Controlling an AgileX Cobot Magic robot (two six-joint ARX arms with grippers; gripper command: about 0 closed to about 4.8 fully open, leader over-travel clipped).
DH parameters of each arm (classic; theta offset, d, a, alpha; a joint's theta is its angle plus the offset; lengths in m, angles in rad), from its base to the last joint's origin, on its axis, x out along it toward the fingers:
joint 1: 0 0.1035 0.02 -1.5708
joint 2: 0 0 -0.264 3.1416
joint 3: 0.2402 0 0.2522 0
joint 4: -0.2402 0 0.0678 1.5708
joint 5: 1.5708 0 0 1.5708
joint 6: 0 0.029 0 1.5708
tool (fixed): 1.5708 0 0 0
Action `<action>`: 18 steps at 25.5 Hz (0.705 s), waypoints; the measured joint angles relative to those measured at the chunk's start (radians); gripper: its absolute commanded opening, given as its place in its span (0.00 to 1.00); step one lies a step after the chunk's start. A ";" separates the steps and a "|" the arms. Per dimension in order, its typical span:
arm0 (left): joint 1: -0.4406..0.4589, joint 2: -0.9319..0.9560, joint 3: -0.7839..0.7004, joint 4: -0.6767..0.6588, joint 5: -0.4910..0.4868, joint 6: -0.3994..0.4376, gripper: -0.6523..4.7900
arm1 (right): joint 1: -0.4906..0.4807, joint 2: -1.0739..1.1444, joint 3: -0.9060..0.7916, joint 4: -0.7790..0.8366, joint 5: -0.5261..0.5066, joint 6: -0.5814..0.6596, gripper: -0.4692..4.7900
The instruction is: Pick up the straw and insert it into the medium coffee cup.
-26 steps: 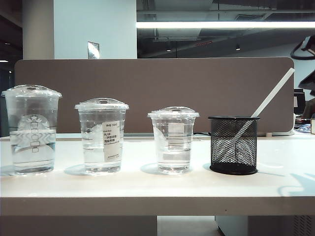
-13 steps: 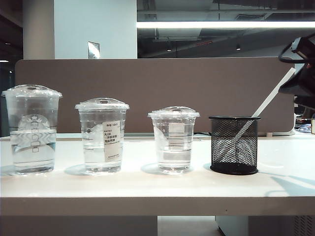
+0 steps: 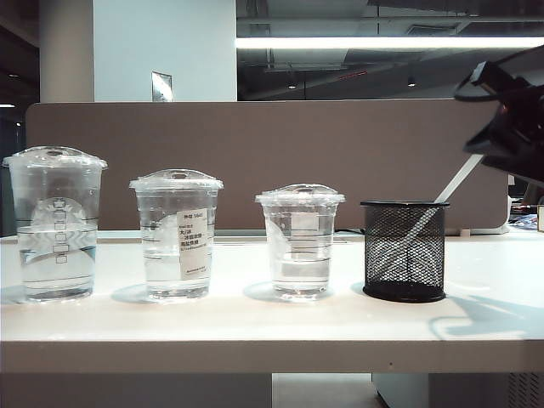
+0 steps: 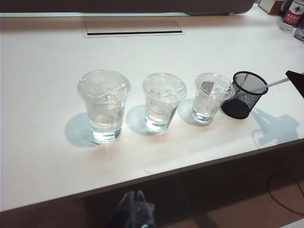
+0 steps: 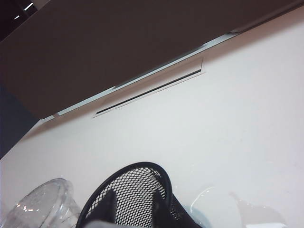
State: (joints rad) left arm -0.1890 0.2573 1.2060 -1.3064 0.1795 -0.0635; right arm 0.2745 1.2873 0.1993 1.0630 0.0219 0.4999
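Leaning in the black mesh holder (image 3: 405,251) toward the desk's (image 3: 255,319) right edge, the straw (image 3: 450,189) meets the right gripper (image 3: 510,140) at its upper end; whether the gripper is parted or pinching cannot be told. Left wrist view: the medium coffee cup (image 4: 163,101) stands mid-row near the front edge; the left gripper (image 4: 134,212) appears pressed together. Right wrist view: dark fingertips (image 5: 161,199) overlap the holder rim, gap unclear.

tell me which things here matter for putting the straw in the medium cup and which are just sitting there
Job:
- straw, leaning in the mesh holder
- medium coffee cup
- right gripper, at the straw's top

Just there:
- tallest cup
- shortest cup
- left gripper, away from the cups
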 measured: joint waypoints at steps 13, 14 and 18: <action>0.000 0.000 0.000 0.000 0.000 0.000 0.11 | 0.000 0.014 0.090 -0.077 -0.042 -0.019 0.15; 0.000 0.000 0.000 0.000 0.000 0.000 0.11 | 0.000 0.014 0.090 -0.077 -0.042 -0.027 0.15; 0.000 0.000 0.000 0.000 0.000 0.000 0.11 | 0.000 0.014 0.098 -0.075 -0.042 -0.110 0.15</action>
State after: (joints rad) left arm -0.1890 0.2573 1.2060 -1.3064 0.1795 -0.0635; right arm 0.2741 1.3014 0.2970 0.9878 -0.0200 0.3901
